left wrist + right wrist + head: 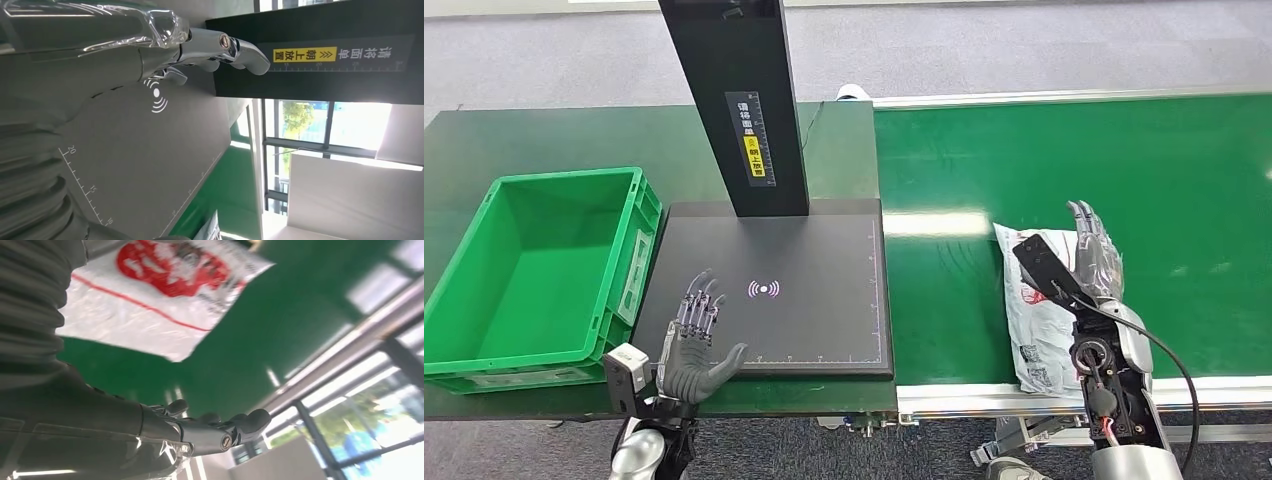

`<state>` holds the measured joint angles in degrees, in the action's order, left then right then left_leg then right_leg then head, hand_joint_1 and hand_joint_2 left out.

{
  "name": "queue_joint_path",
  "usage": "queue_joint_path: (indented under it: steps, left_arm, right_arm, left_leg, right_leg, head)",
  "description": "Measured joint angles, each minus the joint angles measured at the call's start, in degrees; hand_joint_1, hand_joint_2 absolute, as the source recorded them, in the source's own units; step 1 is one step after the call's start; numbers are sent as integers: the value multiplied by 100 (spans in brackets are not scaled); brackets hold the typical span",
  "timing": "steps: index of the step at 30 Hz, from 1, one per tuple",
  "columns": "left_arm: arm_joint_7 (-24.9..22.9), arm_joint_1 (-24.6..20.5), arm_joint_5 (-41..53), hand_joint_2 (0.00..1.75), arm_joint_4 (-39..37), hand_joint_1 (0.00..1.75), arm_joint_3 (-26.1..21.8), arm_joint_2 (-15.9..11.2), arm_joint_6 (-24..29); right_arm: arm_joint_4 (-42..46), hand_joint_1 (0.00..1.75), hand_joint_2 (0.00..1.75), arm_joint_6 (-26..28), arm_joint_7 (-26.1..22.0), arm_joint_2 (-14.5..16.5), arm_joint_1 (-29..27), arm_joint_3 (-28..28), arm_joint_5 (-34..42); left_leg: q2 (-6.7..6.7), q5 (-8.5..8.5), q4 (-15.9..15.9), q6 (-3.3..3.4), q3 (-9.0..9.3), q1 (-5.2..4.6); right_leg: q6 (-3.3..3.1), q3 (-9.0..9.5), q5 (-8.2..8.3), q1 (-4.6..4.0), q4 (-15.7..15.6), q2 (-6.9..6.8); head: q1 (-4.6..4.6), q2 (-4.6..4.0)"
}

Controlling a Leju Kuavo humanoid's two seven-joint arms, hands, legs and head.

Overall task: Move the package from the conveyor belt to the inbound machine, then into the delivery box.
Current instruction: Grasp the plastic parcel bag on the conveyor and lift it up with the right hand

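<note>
A white plastic package [1036,322] with red print lies on the green conveyor belt [1184,190] near its front edge; its red print also appears in the right wrist view [165,285]. My right hand [1096,260] hovers over the package's right side with fingers straight and apart, holding nothing [210,432]. The inbound machine is a black flat pad [814,320] with a white signal mark and a black post [739,100]. Above the pad's front left corner my left hand [696,335] is open and empty [200,50]. The green delivery box [534,270] stands empty at the left.
A dark green table [544,135] carries the box and the machine. The belt's metal rail [984,398] runs along the front edge. A black cable [1169,360] loops beside my right forearm.
</note>
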<state>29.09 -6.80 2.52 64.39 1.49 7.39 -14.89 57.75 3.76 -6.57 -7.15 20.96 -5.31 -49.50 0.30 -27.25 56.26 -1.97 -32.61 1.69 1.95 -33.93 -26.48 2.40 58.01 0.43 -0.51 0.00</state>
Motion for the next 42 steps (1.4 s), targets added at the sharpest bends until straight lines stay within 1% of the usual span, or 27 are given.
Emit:
queue_joint_path:
  steps: [3,6,9,13,17,21,22,23,25,26,27,28,42]
  left_arm:
    - [-32,-9,9,175,-3,0,4,-1,3]
    - [-33,-24,42,175,-13,0,16,0,40]
    - [-34,-37,65,175,-37,0,19,6,62]
    - [-39,-82,70,175,-91,0,22,11,104]
    - [-50,-127,73,175,-146,0,23,21,145]
    - [-75,-130,64,175,-168,0,25,31,186]
    - [-84,-129,58,175,-170,0,25,31,201]
    - [-93,-128,54,175,-174,0,26,33,216]
    - [-108,-125,41,175,-183,0,26,38,236]
    - [-112,-122,32,175,-187,0,26,40,239]
    - [-116,-119,19,175,-190,0,26,42,245]
    - [-119,-115,5,175,-192,0,26,42,252]
    - [-127,-11,-122,175,-181,0,24,41,341]
  right_arm:
    - [-127,0,175,-251,497,-22,-27,-7,-575]
    - [-325,0,175,-521,768,-19,-71,62,-1011]
    - [-562,0,175,-809,859,-9,-109,223,-1229]
    - [-870,0,175,-1110,885,4,-132,469,-1300]
    - [-1095,0,175,-1178,1001,15,-113,633,-1329]
    - [-1271,1,175,-1145,1257,15,-43,739,-1425]
    - [-1308,15,175,-1128,1298,16,-24,759,-1445]
    - [-1343,52,175,-1113,1323,16,-8,778,-1461]
    - [-1397,137,175,-1094,1345,16,18,802,-1489]
    - [-1422,167,175,-1087,1351,16,32,811,-1501]
    - [-1447,174,175,-1078,1355,15,49,820,-1510]
    - [-1474,175,175,-1066,1358,15,71,830,-1519]
    - [-1762,175,175,-962,1202,7,357,1063,-1581]
  left_leg:
    - [1,0,0,0,-1,0]
    - [1,0,0,0,-2,0]
    - [1,0,0,0,-2,0]
    - [1,0,0,0,-2,0]
    - [1,0,0,0,-2,0]
    - [0,0,0,0,-2,0]
    - [0,0,0,0,-2,0]
    - [0,0,0,0,-2,0]
    - [-1,0,0,0,-2,0]
    - [-1,0,0,0,-3,0]
    - [0,0,0,0,-3,0]
    - [0,0,0,0,-3,0]
    - [0,0,0,0,-3,0]
  right_leg:
    - [0,0,0,0,0,0]
    - [0,0,0,0,0,0]
    - [0,0,0,0,0,0]
    - [0,-1,0,0,0,0]
    - [0,0,0,0,0,0]
    - [0,0,0,0,0,0]
    - [0,0,0,0,0,0]
    - [0,0,0,0,0,0]
    - [0,0,0,0,0,-1]
    - [0,1,0,0,0,0]
    - [0,1,0,0,0,0]
    - [0,1,0,0,0,0]
    - [0,1,0,0,0,0]
  head:
    - [-1,0]
    - [-1,0]
    - [-1,0]
    - [1,0]
    - [0,0]
    - [0,0]
    - [-1,0]
    - [-1,0]
    - [-1,0]
    - [0,0]
    - [-1,0]
    - [-1,0]
    - [0,0]
